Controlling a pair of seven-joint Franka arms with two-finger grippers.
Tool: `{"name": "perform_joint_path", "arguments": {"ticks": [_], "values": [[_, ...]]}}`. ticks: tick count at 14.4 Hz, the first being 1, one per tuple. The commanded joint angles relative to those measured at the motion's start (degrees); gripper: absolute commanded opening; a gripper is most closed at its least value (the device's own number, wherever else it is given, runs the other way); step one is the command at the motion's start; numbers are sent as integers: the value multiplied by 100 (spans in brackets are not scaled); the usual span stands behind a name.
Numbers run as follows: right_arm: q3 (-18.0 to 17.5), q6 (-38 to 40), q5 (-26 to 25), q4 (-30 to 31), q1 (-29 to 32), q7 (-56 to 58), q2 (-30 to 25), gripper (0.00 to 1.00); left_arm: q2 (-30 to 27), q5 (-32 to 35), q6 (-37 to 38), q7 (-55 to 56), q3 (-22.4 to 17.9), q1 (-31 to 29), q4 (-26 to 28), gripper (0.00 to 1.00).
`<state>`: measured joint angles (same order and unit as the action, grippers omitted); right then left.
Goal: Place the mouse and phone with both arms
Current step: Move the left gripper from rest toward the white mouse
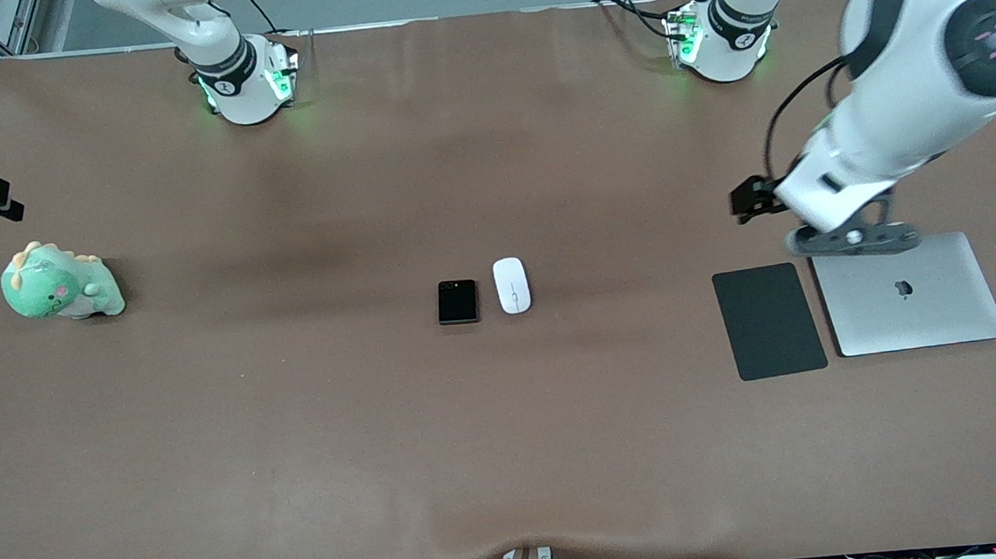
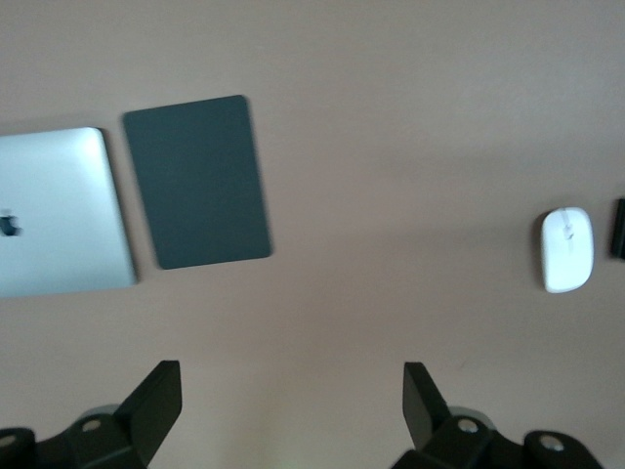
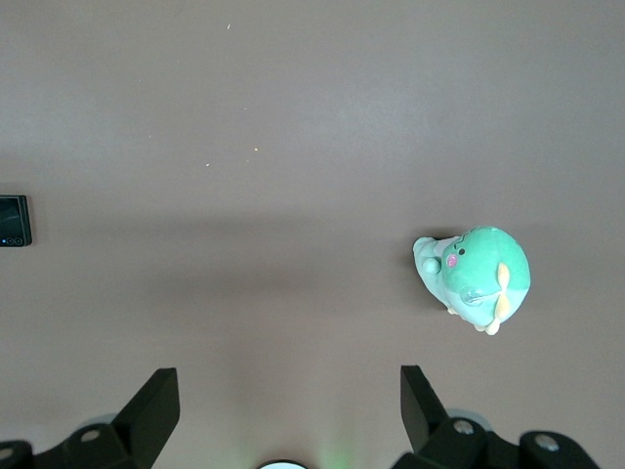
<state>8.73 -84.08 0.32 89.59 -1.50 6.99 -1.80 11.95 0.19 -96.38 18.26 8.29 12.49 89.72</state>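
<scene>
At the right arm's end of the table (image 1: pixel 300 473), near that short edge and about midway between the long edges, a green plush dinosaur (image 1: pixel 59 283) lies on the brown surface. The right claw (image 3: pixel 283 405) is partly cut off at the edge of the front view; its own wrist view shows it up over bare table with the dinosaur and one edge of the phone in sight, its 2 fingers (image 3: pixel 156 401) spread wide with nothing between them. Near the middle of the table, well apart from every edge, the phone (image 1: pixel 457 301) lies flat, black and glossy, its camera lenses at the edge turned toward the robots' bases. Just beside it, toward the left arm's end and not touching, lies the mouse (image 1: pixel 512 285), white and oval with a thin line down its top. Farther toward the left arm's end a dark grey pad (image 1: pixel 769 320) lies flat, and just beside it, closer to that short edge, a closed silver laptop (image 1: pixel 908 293) with its logo facing up; a narrow strip of table parts the 2. The left claw (image 1: pixel 855 238) hangs over the table at the laptop's edge nearest the bases, and its wrist view shows its 2 fingers (image 2: pixel 156 401) standing wide apart and empty, with the pad, laptop and mouse in sight.
</scene>
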Motion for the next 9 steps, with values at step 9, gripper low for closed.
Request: {"name": "perform_joint_path", "arguments": {"ticks": [9], "values": [[-12,41,21,49,44,-22,-75,100,2223,552,-2181,3349,6,1826,-402,100]]}}
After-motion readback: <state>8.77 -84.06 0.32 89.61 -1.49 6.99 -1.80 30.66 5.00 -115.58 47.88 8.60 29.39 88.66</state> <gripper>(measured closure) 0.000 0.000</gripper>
